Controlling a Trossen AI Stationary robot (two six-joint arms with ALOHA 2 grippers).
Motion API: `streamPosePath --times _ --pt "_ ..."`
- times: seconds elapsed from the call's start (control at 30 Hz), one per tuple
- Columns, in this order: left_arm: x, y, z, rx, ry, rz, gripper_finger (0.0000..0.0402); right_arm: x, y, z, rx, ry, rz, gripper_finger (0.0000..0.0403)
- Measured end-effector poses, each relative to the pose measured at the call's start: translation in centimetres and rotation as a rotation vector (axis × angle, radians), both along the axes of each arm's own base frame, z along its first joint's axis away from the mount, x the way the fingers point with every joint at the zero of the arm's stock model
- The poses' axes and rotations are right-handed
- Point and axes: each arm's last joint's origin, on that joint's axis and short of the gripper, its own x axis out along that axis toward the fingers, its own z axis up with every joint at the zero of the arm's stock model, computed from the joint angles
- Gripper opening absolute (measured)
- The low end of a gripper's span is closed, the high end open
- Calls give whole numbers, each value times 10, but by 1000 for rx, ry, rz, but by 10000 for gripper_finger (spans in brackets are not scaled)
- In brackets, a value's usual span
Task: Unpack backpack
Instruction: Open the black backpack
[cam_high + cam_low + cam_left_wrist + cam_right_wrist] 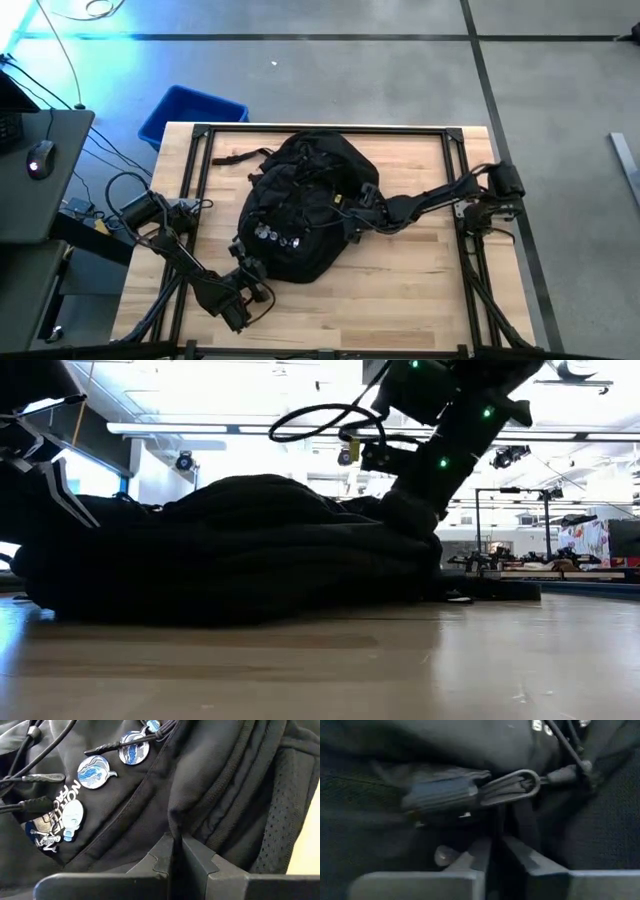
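The black backpack (300, 205) lies flat on the middle of the wooden table (400, 290), its row of colourful pins (95, 772) facing up; it also fills the low view as a dark mound (230, 550). My left gripper (252, 272) is at the backpack's near left edge, shut on its fabric. My right gripper (350, 205) reaches in from the table's right and is shut at the backpack's right side, just below a grey zipper pull (470, 792) with a loop (522, 782). My left gripper pinches a raised fold of the black outer fabric (172, 822) between its two fingers, beside the pins and next to the mesh side panel. The fingers come slanting down from the table's near left. The backpack rests on the table. My right gripper has its fingertips (485, 847) closed on dark material right under the zipper pull's loop, coming slanting down from the table's right. Whether that is the pull's cord or the backpack's fabric is too dark to tell. The backpack stays on the table.
A black strap (235, 157) trails from the backpack toward the far left of the table. A blue bin (192, 112) stands on the floor beyond the far left corner. A desk with a mouse (40, 160) is at the left. Bare wood shows along the near side.
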Motion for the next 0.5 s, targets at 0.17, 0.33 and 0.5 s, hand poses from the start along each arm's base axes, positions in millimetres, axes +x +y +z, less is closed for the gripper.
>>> streamPosePath --times 0.17,0.33,0.5 --pt "5 1 0 -24 -15 16 10 2 30 23 -57 69 64 3" --pt "5 4 -2 -20 -11 21 10 -7 35 35 -61 173 0 20" --pt "2 7 -7 -19 -22 20 10 -6 36 47 -80 230 28 83"
